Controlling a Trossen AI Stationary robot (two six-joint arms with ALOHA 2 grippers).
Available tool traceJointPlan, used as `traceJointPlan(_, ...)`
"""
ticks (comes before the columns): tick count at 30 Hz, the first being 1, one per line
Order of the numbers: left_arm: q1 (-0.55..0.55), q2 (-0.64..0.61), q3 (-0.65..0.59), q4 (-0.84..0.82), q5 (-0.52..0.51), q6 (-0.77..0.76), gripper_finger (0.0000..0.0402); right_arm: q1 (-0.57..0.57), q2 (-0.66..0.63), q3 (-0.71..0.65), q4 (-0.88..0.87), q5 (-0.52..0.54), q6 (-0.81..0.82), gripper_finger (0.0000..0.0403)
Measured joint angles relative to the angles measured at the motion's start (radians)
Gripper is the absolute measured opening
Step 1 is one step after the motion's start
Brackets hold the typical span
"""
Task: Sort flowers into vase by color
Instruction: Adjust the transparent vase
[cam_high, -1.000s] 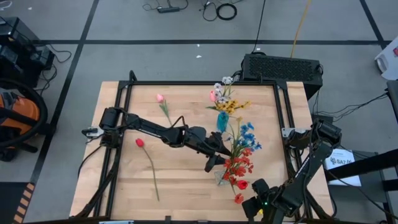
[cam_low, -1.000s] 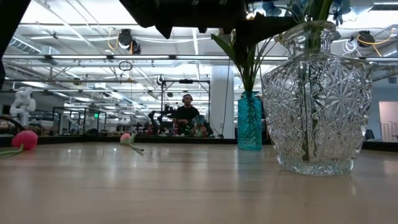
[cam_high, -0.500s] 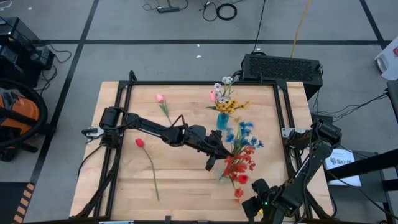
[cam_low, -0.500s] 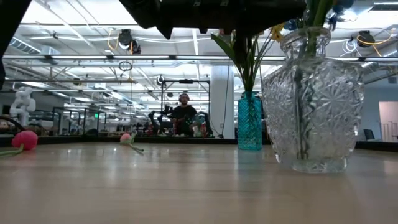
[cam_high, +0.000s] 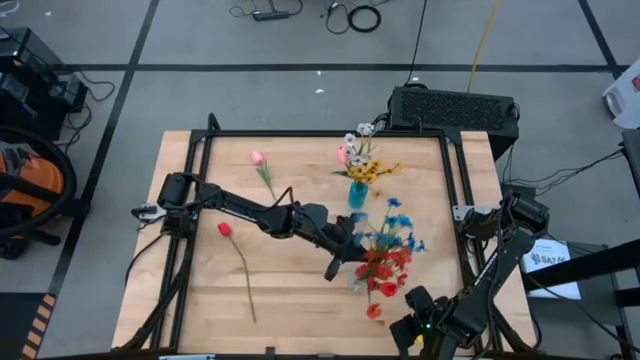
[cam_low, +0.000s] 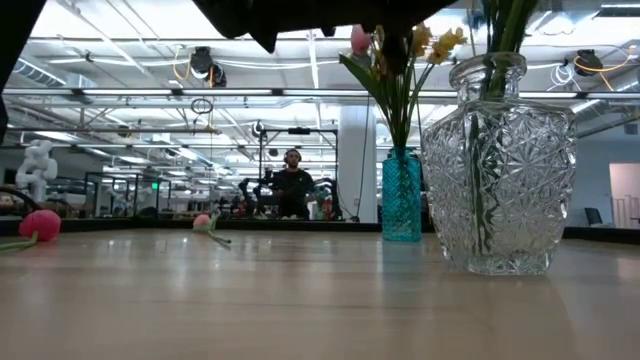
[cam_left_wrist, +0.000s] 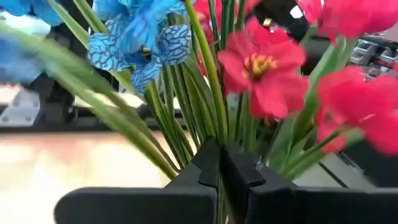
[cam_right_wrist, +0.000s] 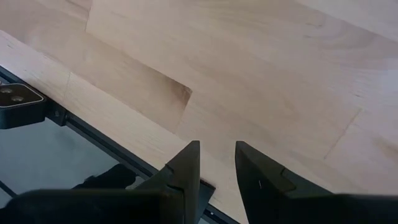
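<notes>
A clear cut-glass vase (cam_low: 498, 170) stands right of centre and holds red flowers (cam_high: 383, 268) and blue flowers (cam_high: 398, 222). Behind it, a teal vase (cam_high: 357, 194) holds yellow, white and pink blooms (cam_high: 365, 160). My left gripper (cam_high: 356, 250) reaches level into the clear vase's bunch from the table's left and is shut on a stem. A pink tulip (cam_high: 257, 158) and a red tulip (cam_high: 224, 229) lie flat on the table's left half. At the near right corner my right gripper (cam_right_wrist: 217, 163) hangs open over the table's edge, nothing between its fingers. My left gripper pinches one green stem (cam_left_wrist: 213, 118) of the clear vase's bunch between its two fingertips (cam_left_wrist: 208, 163), above the vase's mouth. The fingers come level from the table's left and lie across the stem. The stem stands nearly upright among the others; which bloom it bears I cannot tell.
A black metal frame (cam_high: 320, 133) runs around the wooden table top. The near middle of the table, between the red tulip's stem (cam_high: 244, 280) and the clear vase, is free room. Beyond the far edge, a person (cam_low: 292, 185) sits in the room.
My left gripper has shut on a stem in the clear vase's bunch and rolled a little. The clear vase rocked and tilted, then came upright again, shifted slightly. Its lowest red blooms swayed toward the table's left.
</notes>
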Motion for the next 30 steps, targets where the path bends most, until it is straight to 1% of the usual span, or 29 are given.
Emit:
traceJointPlan(5,0.001,-0.004,0.0,0.038,0.008,0.024,0.0005,0.0,0.0,0.0,-0.011,0.0,0.0,0.0093)
traceJointPlan(11,0.001,-0.004,-0.001,0.033,0.062,0.027,0.0005,0.0,0.0,0.0,-0.011,0.0,0.0,0.0093)
traceJointPlan(13,0.001,-0.004,-0.013,0.049,0.081,0.05,0.0003,0.0,0.0,0.0,-0.011,0.002,0.0,0.0093)
traceJointPlan(16,-0.001,-0.004,-0.028,0.076,0.085,0.094,0.0002,0.0,0.0,0.0,-0.011,0.002,0.001,0.0093)
traceJointPlan(21,-0.004,-0.004,-0.051,0.115,0.085,0.096,0.0001,0.0,0.0,0.0,-0.01,0.003,0.001,0.0093)
traceJointPlan(25,0.001,-0.044,-0.075,0.121,0.077,0.107,0.0001,0.0,0.0,0.0,-0.009,0.003,0.001,0.0093)
traceJointPlan(30,0.003,-0.129,-0.165,0.103,0.044,0.132,0.0,0.0,0.0,0.0,-0.009,0.003,0.003,0.0093)
